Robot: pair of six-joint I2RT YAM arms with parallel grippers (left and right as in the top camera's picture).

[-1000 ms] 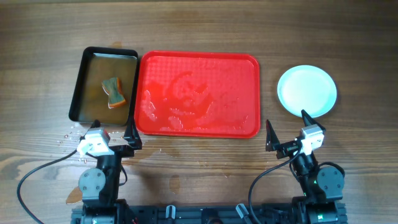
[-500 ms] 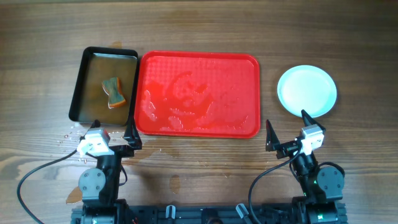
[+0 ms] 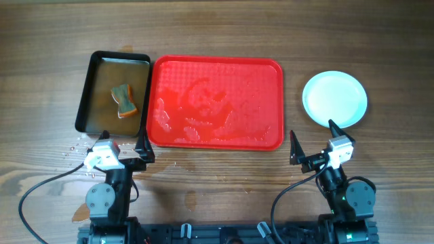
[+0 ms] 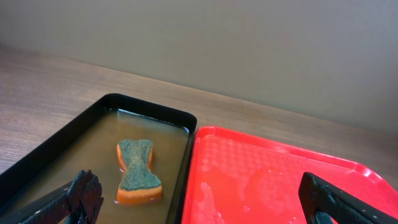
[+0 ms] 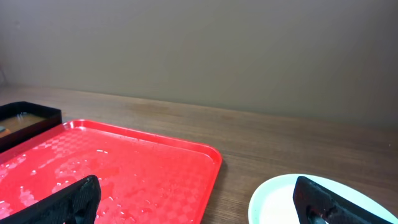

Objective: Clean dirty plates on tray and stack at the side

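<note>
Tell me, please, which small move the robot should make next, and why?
Probably none: leave both hands parked. The red tray carries only wet streaks, the plates sit beside it on the right, the sponge lies in the black tray, and the left hand and right hand are open and empty.

Black tray (image 3: 84,102) of brown water (image 3: 105,78) — sponge (image 3: 123,99) inside; wooden table (image 3: 203,27).

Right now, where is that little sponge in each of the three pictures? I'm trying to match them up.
Overhead: the sponge lies in the black tray, just left of the red tray.
Left wrist: the sponge is at lower left, sitting in brownish water.
Right wrist: not in it; only the black tray's corner shows at far left.
Shared landmark: the red tray appears in all three.
</note>
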